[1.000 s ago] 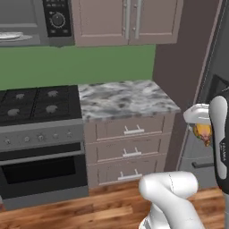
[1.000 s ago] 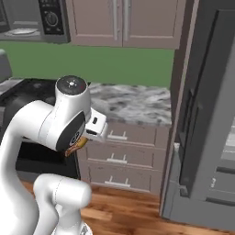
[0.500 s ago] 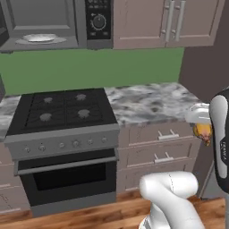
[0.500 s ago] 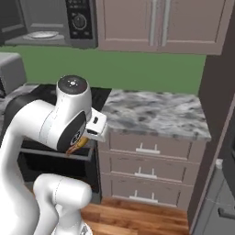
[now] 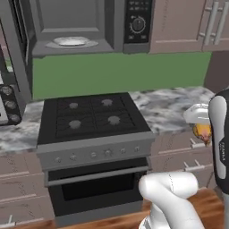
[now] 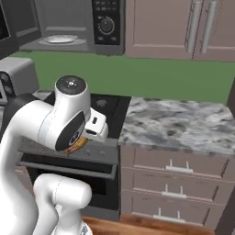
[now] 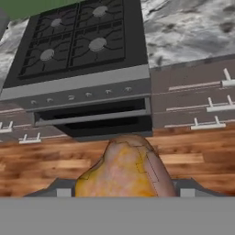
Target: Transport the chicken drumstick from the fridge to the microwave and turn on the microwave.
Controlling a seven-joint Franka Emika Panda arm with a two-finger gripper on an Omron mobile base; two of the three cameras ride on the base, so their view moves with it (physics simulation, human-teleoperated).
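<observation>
Between my jaws, right at the bottom centre of the hand view, sits the chicken drumstick [image 7: 125,170], golden and lumpy, pinched firm, its long axis running up toward twelve o'clock away from my wrist. From the left base view it peeks out as an orange nub [image 5: 202,131] under my gripper [image 5: 201,127], out at three o'clock, low beside the marble counter [image 5: 170,105]. The right base view catches it tucked under my hand [image 6: 77,144].

Now the target: the microwave [image 5: 80,27] hangs high at eleven o'clock, door swung open, cavity exposed, a white plate [image 5: 71,41] resting inside. Its control strip with the dial [image 5: 137,23] sits just right of the opening. So the drumstick lies well below and to the right of that cavity, and I judge the lift must go up and leftward.

Room to move looks generous. The stove [image 5: 91,118] is bare across its burners, directly beneath the microwave. Watch the edges, though: the open door panel [image 5: 15,40] stands at the cavity's left, and the toaster oven [image 5: 8,105] crowds nine o'clock. Upper cabinets [image 5: 179,24] flank the right, so my approach likely wants to come straight in from the front.
</observation>
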